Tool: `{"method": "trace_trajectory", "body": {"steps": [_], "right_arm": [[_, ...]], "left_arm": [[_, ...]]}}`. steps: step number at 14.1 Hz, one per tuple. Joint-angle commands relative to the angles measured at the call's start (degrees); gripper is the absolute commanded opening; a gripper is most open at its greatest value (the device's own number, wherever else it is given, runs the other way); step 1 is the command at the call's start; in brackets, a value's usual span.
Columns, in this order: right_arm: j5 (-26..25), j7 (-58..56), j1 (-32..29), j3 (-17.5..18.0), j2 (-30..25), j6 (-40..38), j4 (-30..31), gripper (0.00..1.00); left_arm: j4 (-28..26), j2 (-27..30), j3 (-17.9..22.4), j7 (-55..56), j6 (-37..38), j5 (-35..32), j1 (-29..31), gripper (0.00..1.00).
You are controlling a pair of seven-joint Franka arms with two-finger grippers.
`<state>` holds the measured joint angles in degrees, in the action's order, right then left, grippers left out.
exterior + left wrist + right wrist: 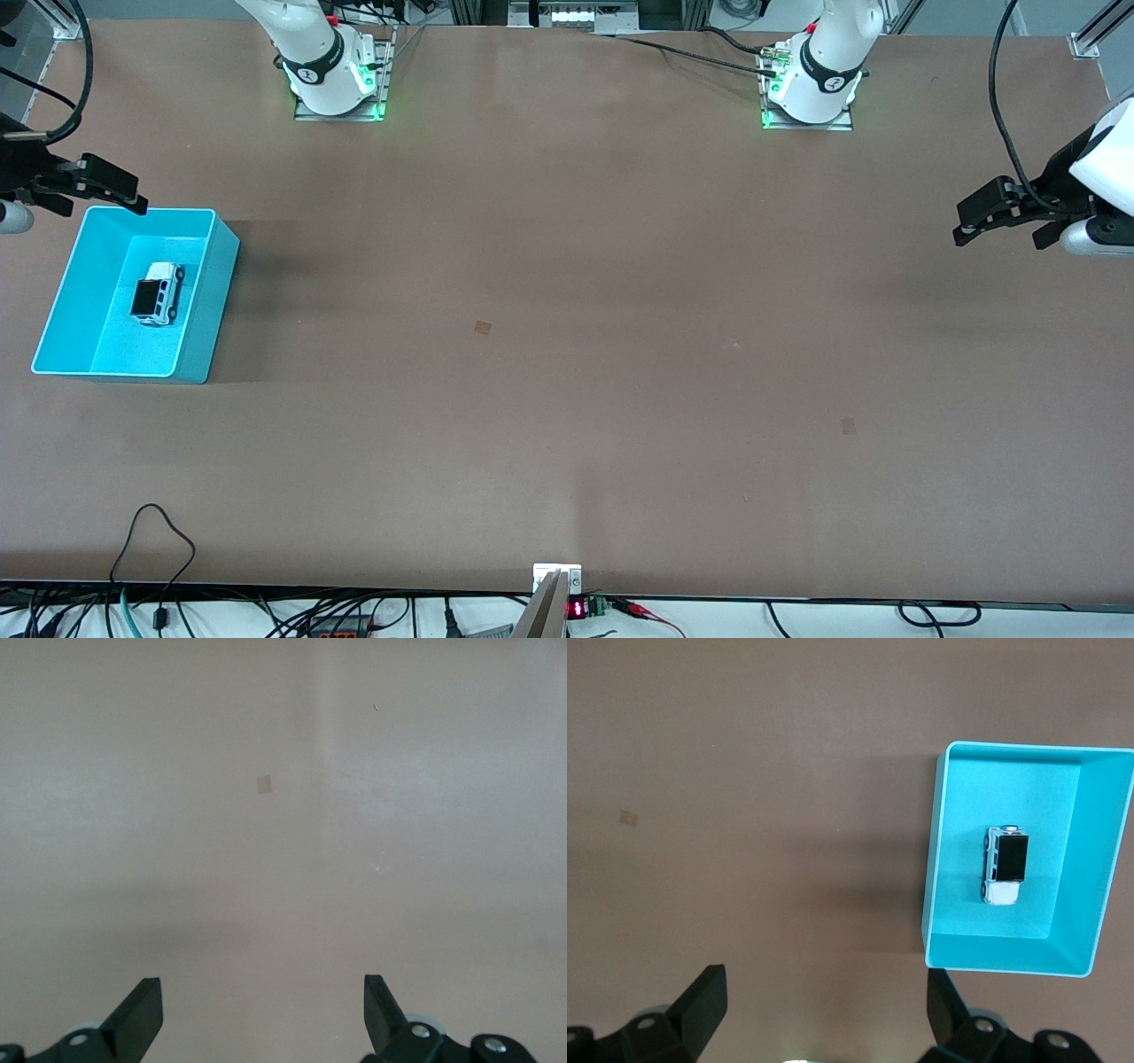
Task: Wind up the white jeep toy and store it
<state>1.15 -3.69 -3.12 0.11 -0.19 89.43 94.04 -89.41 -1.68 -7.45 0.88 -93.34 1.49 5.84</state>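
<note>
The white jeep toy (159,293) sits inside the cyan bin (53,310), upright on its wheels on the bin's floor, its black roof panel facing up. It lies roughly in the middle of the floor, clear of all four walls. The bin stands on the brown table (567,354) at the right arm's end. In the right wrist view the same toy (1005,864) shows from above within the bin (939,859), with nothing else in the bin beside it.

The right gripper (111,190) hangs in the air at the right arm's end of the table, over the bin's rim on the side toward the robots' bases. Its fingers are spread wide and hold nothing — the right wrist view shows the two dark fingertips (704,997) standing well apart with bare table between them.

The left gripper (979,217) waits over the table at the left arm's end, well apart from the bin and the toy. Its fingers (142,1010) are likewise spread wide and empty — only bare table shows between them in the left wrist view. A small tan patch (483,327) marks the table near its middle.
</note>
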Motion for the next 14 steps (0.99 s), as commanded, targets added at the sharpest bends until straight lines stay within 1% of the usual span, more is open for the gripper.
{"method": "trace_trajectory", "body": {"steps": [1, 4, 7, 14], "right_arm": [[0.0, 0.4, 0.7, -0.3, 1.2, -0.2, -1.3, 1.00], [-0.2, -2.0, 0.7, -0.3, 2.0, 0.6, -1.3, 1.00], [-0.5, -1.8, 0.9, -0.2, 1.8, 2.1, -0.7, 1.00], [-0.4, -1.2, 1.2, -0.2, 1.8, 2.2, -0.3, 1.00]], "left_arm": [[-0.9, 1.0, 0.1, -0.3, -0.8, 0.9, 0.2, 1.00], [-0.9, 1.0, 0.0, -0.3, -0.8, 0.9, 0.2, 1.00], [-0.9, 1.0, 0.1, -0.3, -0.8, 0.8, 0.1, 1.00], [-0.9, 0.9, -0.1, -0.3, -1.0, 0.4, 0.1, 1.00]]}}
